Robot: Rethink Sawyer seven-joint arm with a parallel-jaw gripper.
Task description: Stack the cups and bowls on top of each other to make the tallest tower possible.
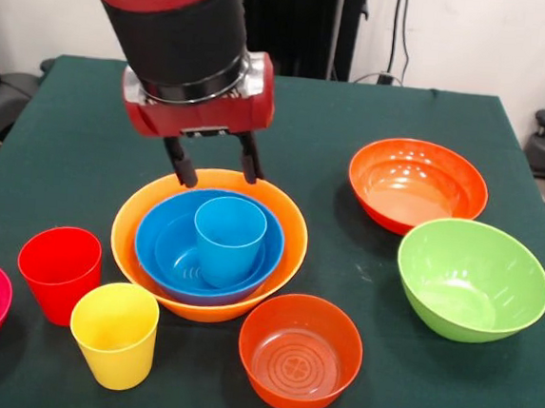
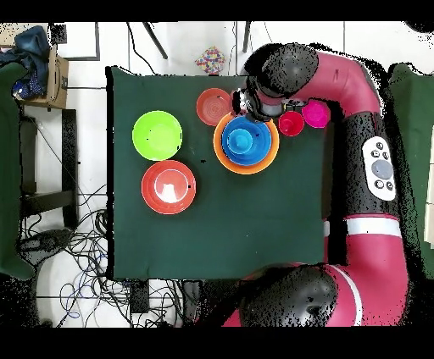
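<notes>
the gripper (image 1: pixel 216 169), spread wide and empty, hangs above the tower's (image 1: pixel 208 246) near rim; descending there could clip the light blue cup (image 1: pixel 228 238), toppling it.

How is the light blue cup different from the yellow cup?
The light blue cup sits inside the nested bowls of the tower, upright; the yellow cup stands upright alone on the table. The yellow one lies below the end effector; the blue lies farther off. Both are plain, handleless, open side up.

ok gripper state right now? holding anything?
Gripper: open and empty, fingers spread above the near rim of the pale orange bowl, touching nothing.
</notes>
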